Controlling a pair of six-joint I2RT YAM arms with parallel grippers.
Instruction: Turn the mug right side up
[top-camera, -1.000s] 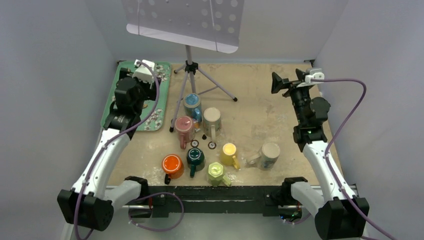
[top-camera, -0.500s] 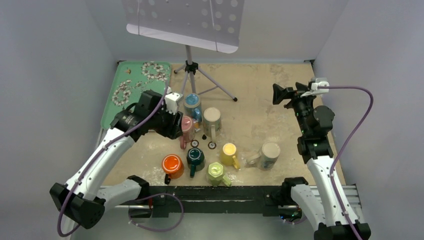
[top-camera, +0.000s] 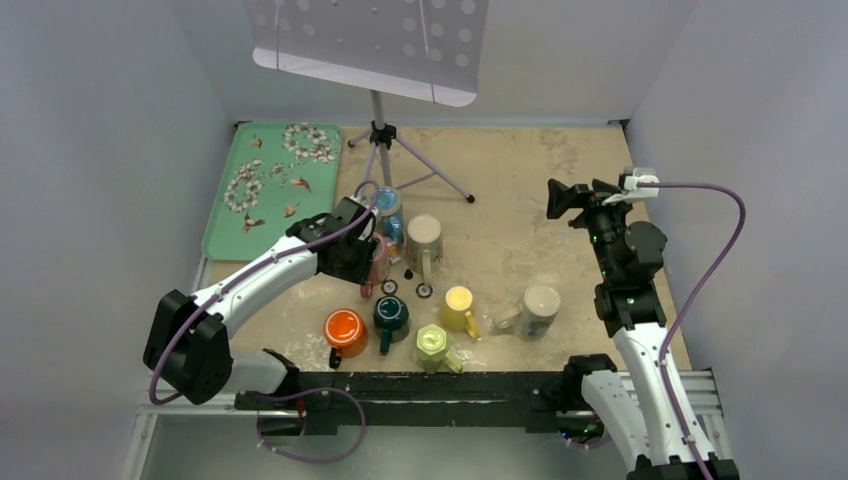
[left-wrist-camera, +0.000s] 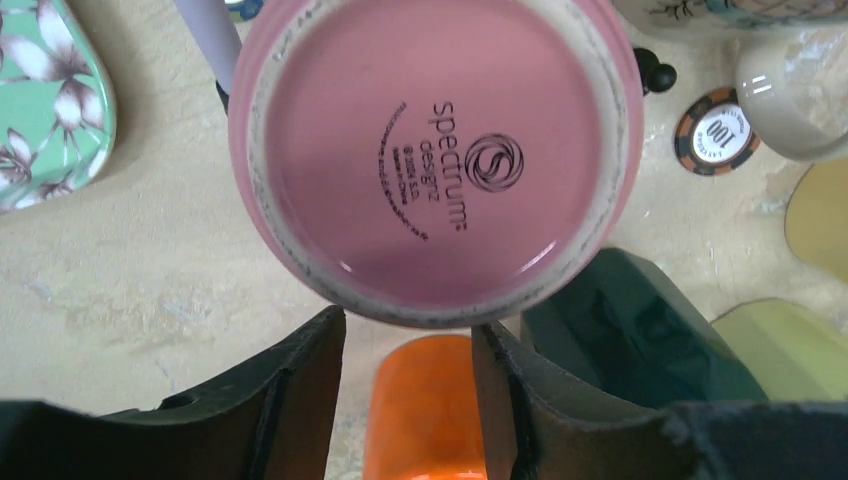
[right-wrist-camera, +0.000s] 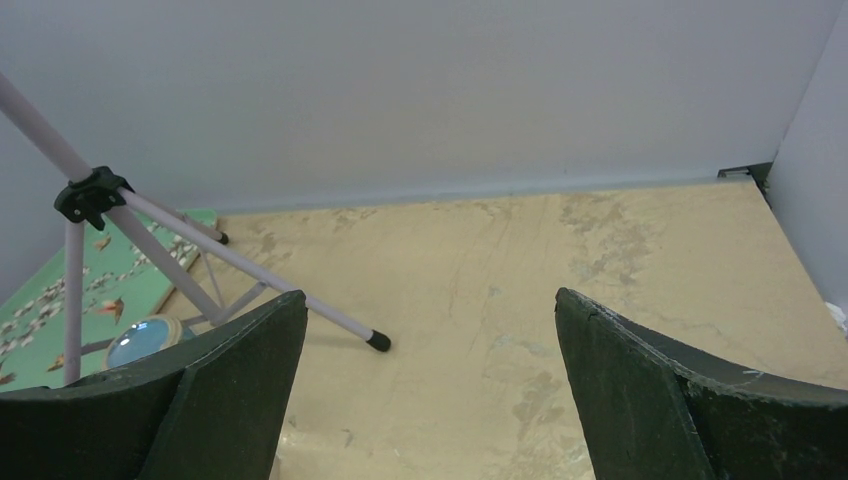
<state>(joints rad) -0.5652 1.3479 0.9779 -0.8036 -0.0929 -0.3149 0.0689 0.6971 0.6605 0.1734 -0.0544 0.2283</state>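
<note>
While it sits inverted | pink mug (left-wrist-camera: 430, 150): base up | axis vertical

The top external camera looked steeply down from above the near edge of the table (top-camera: 520, 190), far enough back to take in its whole top. The left wrist camera pointed almost straight down, very close over the upturned pink mug (left-wrist-camera: 430, 150), sharing with the overhead view that mug, the orange mug (left-wrist-camera: 420, 410) and a corner of the green tray (left-wrist-camera: 40, 110). The right wrist camera, raised well above the tabletop, faced the back wall (right-wrist-camera: 420, 80), sharing the tripod (right-wrist-camera: 150, 215) and blue mug (right-wrist-camera: 140, 340).
</note>
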